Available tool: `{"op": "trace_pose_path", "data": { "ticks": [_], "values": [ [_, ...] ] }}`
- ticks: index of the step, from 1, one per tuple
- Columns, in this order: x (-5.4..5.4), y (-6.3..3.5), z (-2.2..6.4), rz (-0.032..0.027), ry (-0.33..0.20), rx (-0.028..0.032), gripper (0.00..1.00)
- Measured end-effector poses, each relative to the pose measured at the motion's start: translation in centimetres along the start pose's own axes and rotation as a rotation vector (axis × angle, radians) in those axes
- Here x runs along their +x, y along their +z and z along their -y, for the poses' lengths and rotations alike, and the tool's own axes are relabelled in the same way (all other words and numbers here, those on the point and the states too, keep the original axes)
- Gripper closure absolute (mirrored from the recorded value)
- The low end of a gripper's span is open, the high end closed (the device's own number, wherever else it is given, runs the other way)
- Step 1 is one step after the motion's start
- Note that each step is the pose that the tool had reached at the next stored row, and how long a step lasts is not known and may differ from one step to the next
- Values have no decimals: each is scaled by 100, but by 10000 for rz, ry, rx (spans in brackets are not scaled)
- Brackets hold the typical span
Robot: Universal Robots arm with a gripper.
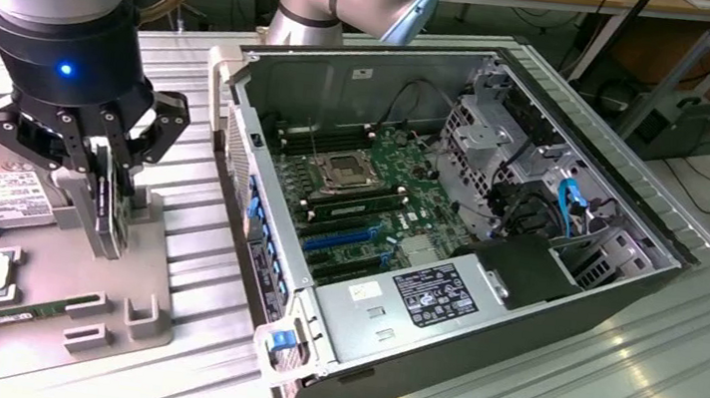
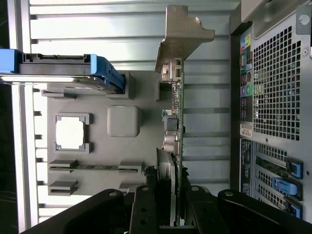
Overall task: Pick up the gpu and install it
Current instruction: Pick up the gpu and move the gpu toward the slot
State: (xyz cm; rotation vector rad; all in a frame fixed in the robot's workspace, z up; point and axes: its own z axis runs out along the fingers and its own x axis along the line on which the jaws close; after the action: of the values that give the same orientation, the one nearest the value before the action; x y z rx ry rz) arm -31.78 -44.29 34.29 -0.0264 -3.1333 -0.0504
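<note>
At the exterior view's left the pincer (image 1: 109, 181) grips the upright gpu (image 1: 106, 223) narrowly above the grey tray (image 1: 152, 288); a straight, untilted lift seems wisest

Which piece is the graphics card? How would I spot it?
Start at the open computer case; beside it, on the exterior view's left, sits a grey parts tray. There the gripper clamps the gpu, a thin dark card standing on edge with a silver bracket at one end, unlike the white-labelled hard drive and green memory stick.
</note>
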Motion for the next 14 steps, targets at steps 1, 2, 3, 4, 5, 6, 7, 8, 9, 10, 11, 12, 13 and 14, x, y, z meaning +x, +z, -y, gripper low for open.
{"op": "trace_pose_path", "data": {
  "ticks": [1, 2, 3, 4, 5, 6, 7, 8, 9, 10, 11, 12, 13, 14],
  "values": [
    [0, -5, 0, 0, 0, -1, 73],
    [0, -14, 0, -1, 0, 0, 73],
    [-1, -21, 0, -1, 0, 0, 73],
    [-1, -28, -1, 0, 0, 0, 73],
    [-1, -33, -1, 1, 0, -1, 73],
    [-1, -40, -1, 1, 0, -1, 73],
    [-1, -45, -1, 1, 0, -1, 73],
    [-1, -52, -1, 0, 0, -1, 73],
    [-1, -57, -1, 1, 0, -1, 73],
    [-1, -63, -1, 0, 0, -1, 73],
    [-1, -67, -1, 1, -1, -1, 73],
    [-1, -74, -1, 0, 0, 0, 73],
    [-1, -80, -1, 0, 0, 0, 73],
    [-1, -91, -2, 0, 0, -1, 73]
  ]
}}
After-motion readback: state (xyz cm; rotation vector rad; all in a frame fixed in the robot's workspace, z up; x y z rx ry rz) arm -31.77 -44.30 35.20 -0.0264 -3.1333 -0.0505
